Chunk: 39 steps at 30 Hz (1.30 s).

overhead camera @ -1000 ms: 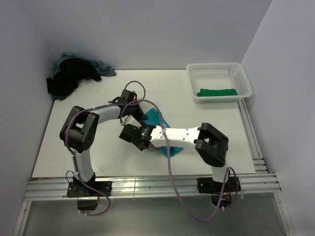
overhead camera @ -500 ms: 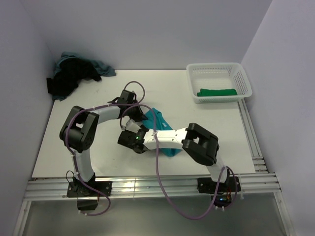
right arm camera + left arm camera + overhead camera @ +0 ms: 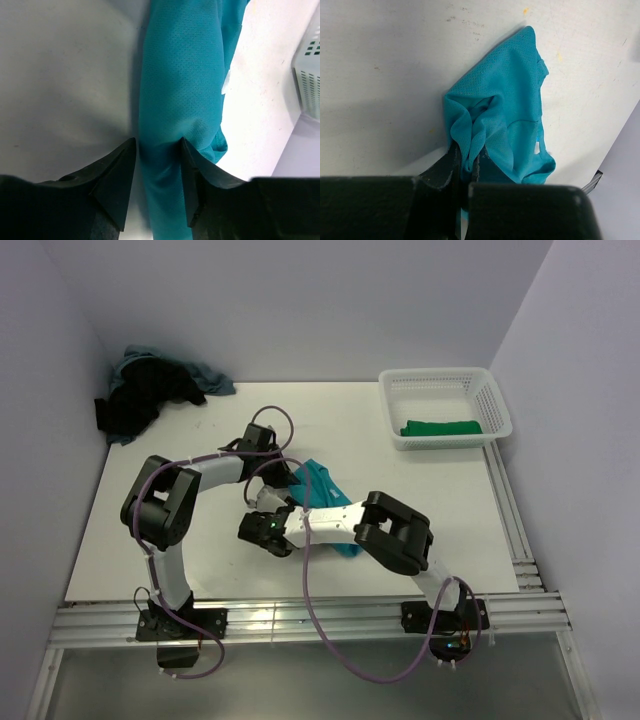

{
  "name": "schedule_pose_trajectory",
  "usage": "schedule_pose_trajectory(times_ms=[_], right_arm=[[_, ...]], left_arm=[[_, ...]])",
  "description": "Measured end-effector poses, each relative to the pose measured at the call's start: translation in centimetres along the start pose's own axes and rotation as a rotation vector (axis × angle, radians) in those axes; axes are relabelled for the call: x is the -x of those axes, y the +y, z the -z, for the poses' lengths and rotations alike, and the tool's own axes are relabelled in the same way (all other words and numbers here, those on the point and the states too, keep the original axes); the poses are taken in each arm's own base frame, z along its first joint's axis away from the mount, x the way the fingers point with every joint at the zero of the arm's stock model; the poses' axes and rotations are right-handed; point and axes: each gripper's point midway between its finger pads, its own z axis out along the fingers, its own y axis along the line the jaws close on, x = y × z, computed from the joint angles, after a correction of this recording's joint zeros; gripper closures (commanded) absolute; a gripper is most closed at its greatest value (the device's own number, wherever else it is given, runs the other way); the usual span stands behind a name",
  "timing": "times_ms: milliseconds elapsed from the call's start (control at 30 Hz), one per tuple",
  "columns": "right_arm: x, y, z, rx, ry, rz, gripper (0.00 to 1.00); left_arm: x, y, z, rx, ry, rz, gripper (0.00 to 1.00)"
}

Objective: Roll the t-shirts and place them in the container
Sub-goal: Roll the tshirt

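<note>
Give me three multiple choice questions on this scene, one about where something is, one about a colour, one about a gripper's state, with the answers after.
1. Where does the dark green t-shirt lie?
A. hanging off the table edge
B. in the white basket
C. on the floor

2. What colour is the mid-table t-shirt?
A. teal
B. black
C. grey-blue

3. How does the left gripper stand?
A. wide open, holding nothing
B. shut on a basket wall
C. shut on the mid-table t-shirt

Answers: B, it lies inside the basket at the far right; A, its fabric is bright teal in both wrist views; C, the fingers pinch a fold of it.
</note>
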Motion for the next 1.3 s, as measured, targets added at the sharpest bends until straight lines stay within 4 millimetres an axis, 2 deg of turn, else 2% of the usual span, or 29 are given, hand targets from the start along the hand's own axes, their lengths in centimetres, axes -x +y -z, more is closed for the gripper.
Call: schedule_pose_trajectory(times_ms=[67, 133, 167, 200, 233, 367, 467, 567, 600, 700, 767, 867, 967, 1100, 1167, 1300], right_arm=[[-0.1, 0.0, -0.3, -0.016, 0.001, 0.011, 0.58], [-0.2, 0.0, -0.6, -0.033, 0.002, 0.024, 0.71], [-0.3, 0.0, -0.7, -0.040, 0.001, 0.031, 0.79], [-0.3, 0.0, -0.9, -0.050, 0.001, 0.038, 0.95], [-0.3, -0.1, -1.0, -0.059, 0.002, 0.049, 1.00], [-0.5, -0.4, -1.4, -0.094, 0.003, 0.066, 1.00], [-0.6, -0.3, -1.3, -0.086, 0.004, 0.063, 1.00], [-1.2, -0.3, -1.1, -0.031, 0.003, 0.024, 1.00], [-1.3, -0.4, -1.0, -0.006, 0.004, 0.001, 1.00], [-1.5, -0.5, -0.5, 0.124, 0.012, -0.123, 1.00], [-1.6, -0.5, -0.3, 0.213, 0.016, -0.203, 1.00], [-1.7, -0.7, -0.2, 0.359, 0.017, -0.332, 1.00], [-1.4, -1.0, -0.3, 0.491, 0.024, -0.436, 1.00], [-0.7, -0.3, -0.4, 0.653, 0.024, -0.535, 1.00], [-0.3, -0.2, -0.4, 0.753, 0.017, -0.605, 1.00], [0.3, 0.1, -0.3, 0.946, 0.000, -0.743, 1.00]], left_arm=[[0.0, 0.0, 0.0, -0.001, 0.000, 0.000, 1.00], [0.0, 0.0, 0.0, -0.001, 0.000, 0.000, 1.00], [0.0, 0.0, 0.0, -0.002, 0.001, 0.000, 1.00], [0.0, 0.0, 0.0, -0.003, 0.001, -0.001, 1.00], [-0.1, 0.0, 0.0, -0.004, 0.002, -0.001, 1.00], [-0.1, 0.1, 0.0, -0.008, 0.000, -0.001, 1.00], [-0.2, 0.1, 0.0, -0.009, 0.000, -0.003, 0.95], [-0.6, 0.3, 0.4, -0.007, 0.007, -0.008, 0.85], [-0.7, 0.3, 0.5, -0.007, 0.011, -0.013, 0.78], [-0.9, 0.6, 0.8, -0.002, 0.023, -0.027, 0.63], [-0.7, 0.7, 1.2, -0.005, 0.028, -0.034, 0.58], [0.7, 1.3, 2.3, -0.024, 0.021, -0.014, 0.53], [3.6, 2.4, 3.7, -0.036, -0.024, 0.026, 0.51], [7.0, 3.2, 4.9, -0.049, -0.092, 0.048, 0.49], [7.3, 2.8, 5.2, -0.068, -0.102, 0.042, 0.48], [6.8, 1.7, 5.1, -0.125, -0.102, 0.013, 0.48]])
